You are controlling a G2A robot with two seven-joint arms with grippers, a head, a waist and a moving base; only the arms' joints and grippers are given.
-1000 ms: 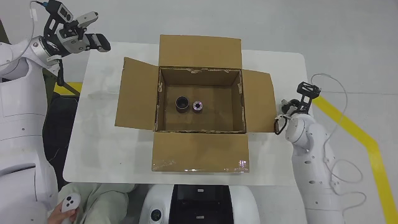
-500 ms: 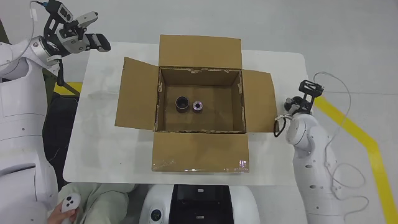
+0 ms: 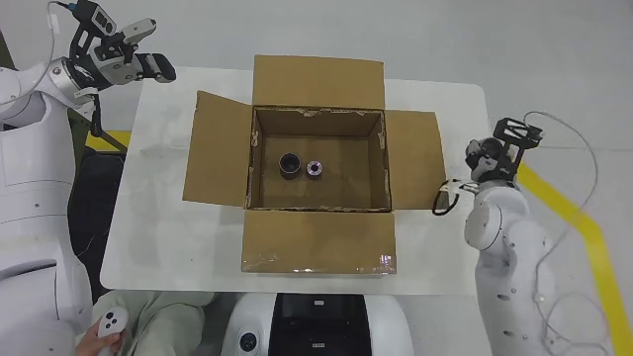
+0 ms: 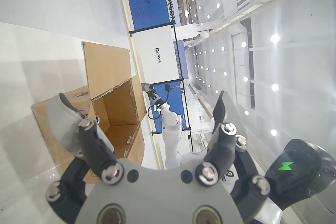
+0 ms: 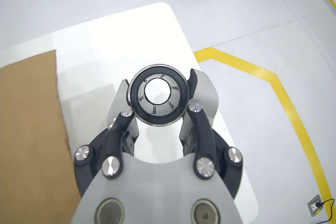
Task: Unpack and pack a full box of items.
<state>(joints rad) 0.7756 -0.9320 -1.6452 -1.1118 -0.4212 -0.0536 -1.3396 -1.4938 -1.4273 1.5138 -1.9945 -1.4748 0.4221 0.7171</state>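
The right pincer (image 5: 159,89) clamps a black ring (image 5: 159,95) across its rim, above the desk (image 5: 157,33) corner, likely to pack it into the box. Beside that pincer, the box (image 5: 29,109) holds 2 more: a dark cup (image 3: 290,164) and a silvery piece (image 3: 314,168). The left pincer (image 4: 141,107) hangs wide, empty, well apart.

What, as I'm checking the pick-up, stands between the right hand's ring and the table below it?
Nothing visible. The right hand holds the ring over bare table; the box flap lies off to the side, not beneath.
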